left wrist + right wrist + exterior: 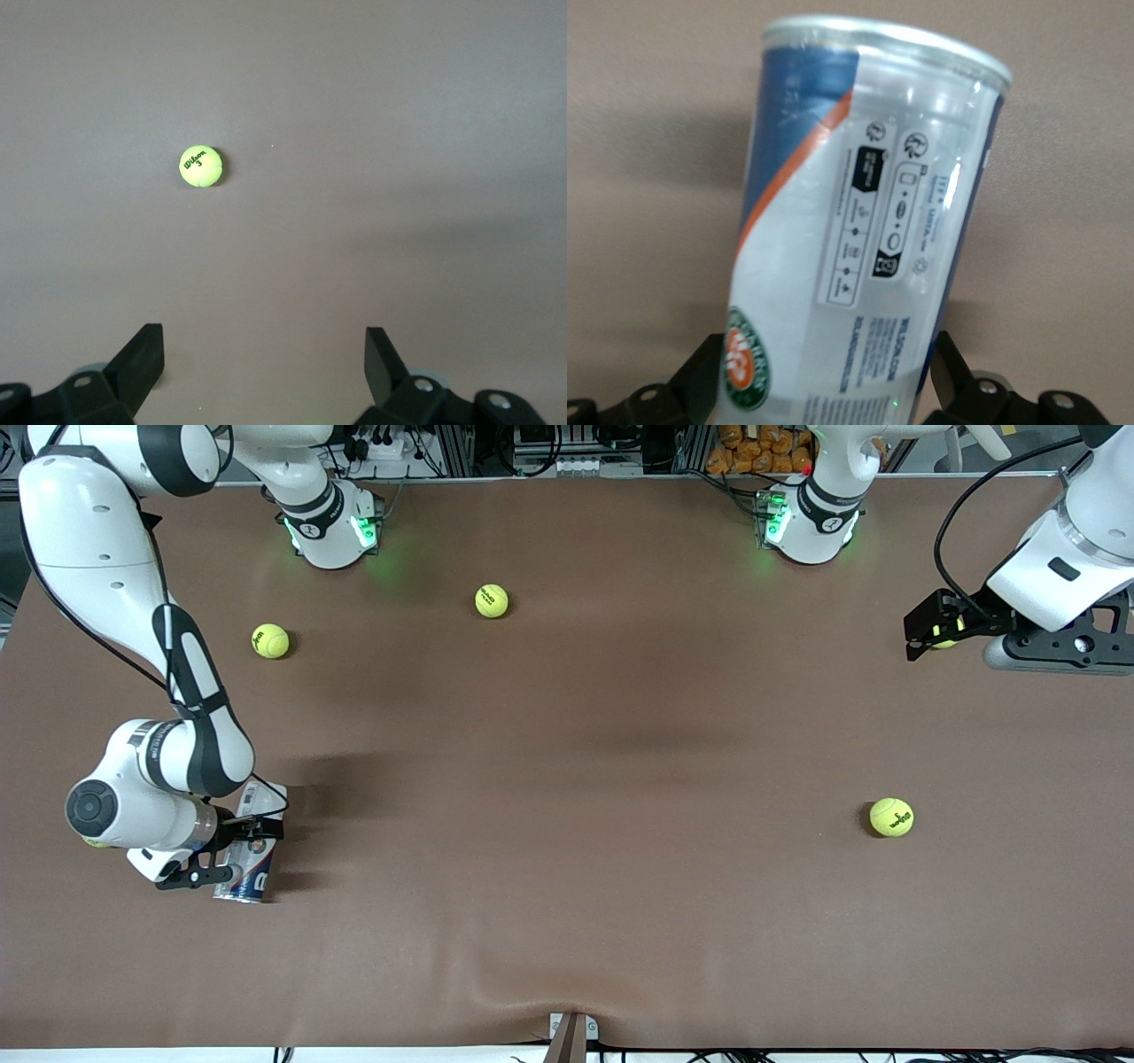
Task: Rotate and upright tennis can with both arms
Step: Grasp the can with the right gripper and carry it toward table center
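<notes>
Right gripper [232, 856], fingers open around the tennis can [252, 849], is near the table edge at the right arm's end: reorienting step in hand. Left gripper [926, 635] waits, fingers wide, over the opposite end; next, it must approach for the 2-arm uprighting

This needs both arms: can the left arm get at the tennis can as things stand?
Probably not yet. The tennis can lies at the right arm's end of the table with the right pincer around it, while the left pincer hangs open over the left arm's end, the whole table between them.
</notes>
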### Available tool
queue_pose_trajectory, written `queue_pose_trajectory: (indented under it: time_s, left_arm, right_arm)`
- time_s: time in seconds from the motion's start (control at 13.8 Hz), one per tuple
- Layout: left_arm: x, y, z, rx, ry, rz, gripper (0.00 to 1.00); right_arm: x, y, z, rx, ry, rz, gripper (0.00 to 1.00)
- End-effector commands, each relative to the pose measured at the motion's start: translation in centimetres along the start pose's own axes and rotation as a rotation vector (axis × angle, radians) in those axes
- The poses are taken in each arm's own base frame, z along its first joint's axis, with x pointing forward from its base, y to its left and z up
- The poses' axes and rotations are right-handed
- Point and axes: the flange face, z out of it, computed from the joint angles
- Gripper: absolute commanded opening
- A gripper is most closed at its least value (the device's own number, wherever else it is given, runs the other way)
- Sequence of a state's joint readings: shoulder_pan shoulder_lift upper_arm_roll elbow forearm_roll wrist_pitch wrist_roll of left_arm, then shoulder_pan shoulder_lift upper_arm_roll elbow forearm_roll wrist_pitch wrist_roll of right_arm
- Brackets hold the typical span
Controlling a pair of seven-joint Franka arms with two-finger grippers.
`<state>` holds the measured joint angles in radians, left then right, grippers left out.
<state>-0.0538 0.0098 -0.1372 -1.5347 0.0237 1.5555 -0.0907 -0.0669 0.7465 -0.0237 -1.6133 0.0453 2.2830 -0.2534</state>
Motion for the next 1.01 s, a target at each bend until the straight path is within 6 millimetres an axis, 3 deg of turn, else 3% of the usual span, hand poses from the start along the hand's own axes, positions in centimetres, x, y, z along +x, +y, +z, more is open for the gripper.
queue_pose_trajectory:
  time_s: [0.0,0.07,0.14,0.22,0.43,0.51,0.58,0.72,0.94]
  left_arm:
    - [0.0,0.1,0.6,-0.013,0.005,-0.002,1.00]
    - [0.0,0.2,0.8,-0.014,0.000,-0.002,1.00]
    - [-0.1,0.1,1.2,-0.013,-0.008,-0.003,1.00]
    - [-0.2,0.0,1.2,-0.012,-0.009,-0.005,1.00]
    - [-0.2,0.1,1.1,-0.012,-0.005,-0.003,1.00]
    - [-0.2,0.2,1.0,-0.012,-0.003,-0.002,1.00]
    - [-0.2,0.2,1.0,-0.013,-0.002,-0.002,1.00]
    - [-0.1,0.1,1.0,-0.013,0.001,-0.003,1.00]
    - [-0.3,0.0,0.7,-0.013,0.006,-0.008,1.00]
  right_arm:
    - [0.7,0.2,0.5,-0.017,0.010,-0.055,1.00]
    - [0.7,0.2,0.5,-0.014,0.009,-0.058,0.99]
    - [0.8,0.2,0.2,-0.014,0.015,-0.071,0.74]
    - [1.5,0.0,-0.9,-0.016,0.030,-0.107,0.70]
    - [2.4,-3.0,-3.1,-0.015,0.029,-0.200,0.71]
    - [3.2,-5.4,-4.1,-0.021,0.046,-0.287,0.72]
    - [3.9,-8.5,-5.5,-0.030,0.065,-0.376,0.78]
    - [4.3,-15.0,-8.5,-0.040,0.086,-0.498,0.79]
    - [3.9,-26.0,-9.3,-0.047,0.109,-0.699,0.79]
